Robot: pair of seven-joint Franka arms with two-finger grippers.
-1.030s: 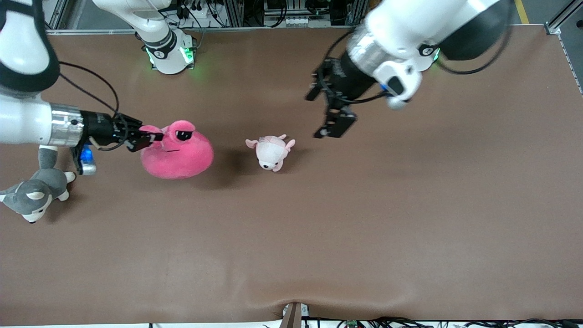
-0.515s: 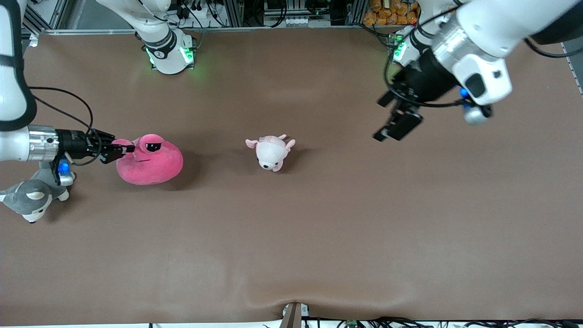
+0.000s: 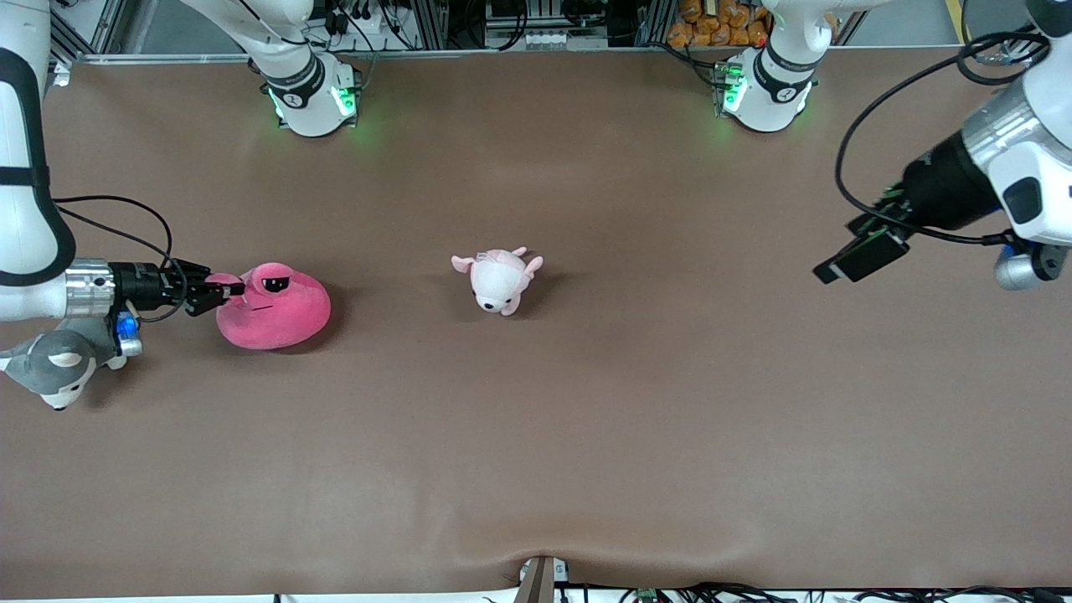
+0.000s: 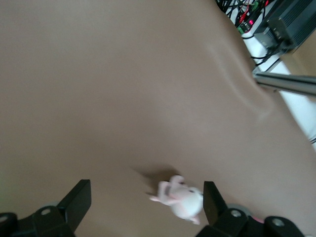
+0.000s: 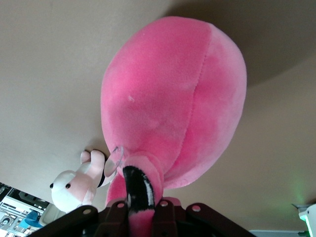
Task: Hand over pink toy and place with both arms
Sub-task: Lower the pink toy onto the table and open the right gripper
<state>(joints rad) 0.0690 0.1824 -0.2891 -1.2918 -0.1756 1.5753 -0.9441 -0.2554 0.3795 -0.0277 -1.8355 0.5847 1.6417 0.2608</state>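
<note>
You have a brown table (image 3: 586,435) covered by a slightly wrinkled mat, lit evenly. Along its edge farthest from the front camera run aluminium frame rails (image 3: 502,52), cables and equipment.

I find no text, label, brand, number or sign that I can read anywhere, neither on my arms nor on the plush toys, the brown bench (image 3: 586,419) or the equipment racks along its edge.
</note>
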